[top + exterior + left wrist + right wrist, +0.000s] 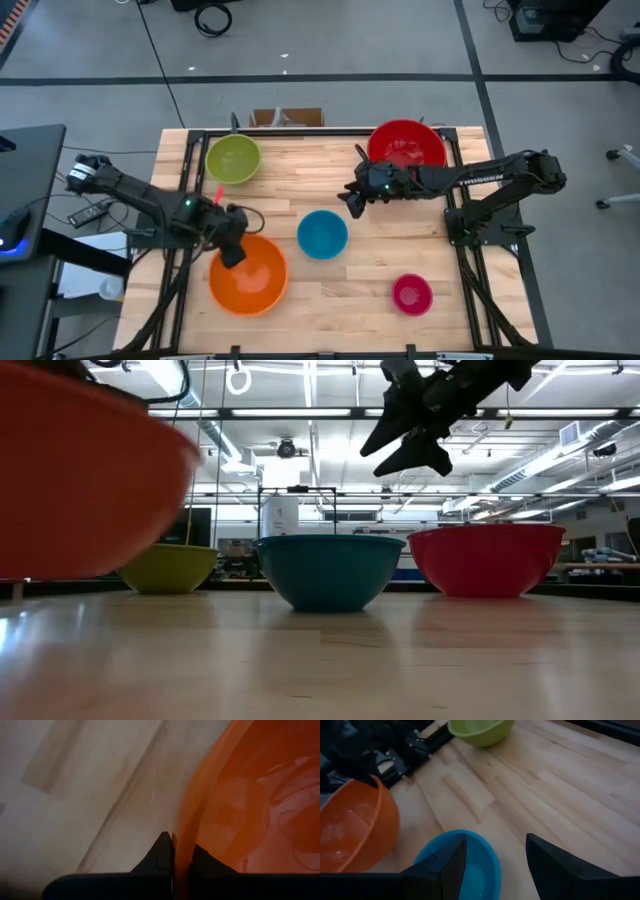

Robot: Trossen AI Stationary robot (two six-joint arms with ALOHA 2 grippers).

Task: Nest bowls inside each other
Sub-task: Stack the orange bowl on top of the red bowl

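An orange bowl (248, 275) is at the near left of the wooden table, with my left gripper (232, 255) shut on its rim. A blue bowl (322, 234) stands in the middle on its base. A large red bowl (407, 145) stands at the far right, a green bowl (233, 159) at the far left and a small pink bowl (412, 293) at the near right. My right gripper (352, 203) hangs open in the air between the red and blue bowls, well above them (410, 440), touching nothing. My left gripper pinches the orange bowl's rim (182, 845) on the bowl's far left side, with one finger (210, 865) inside the bowl and the other (160, 855) outside. The fingers come steeply from above. In the low view, the visible part of the bowl (80, 480) is clear of the table.
A black metal frame (190, 175) runs along the table's left, far and right edges. Bare wood lies between the blue bowl and the pink bowl and along the near edge. A cardboard box (287, 117) sits beyond the far edge.
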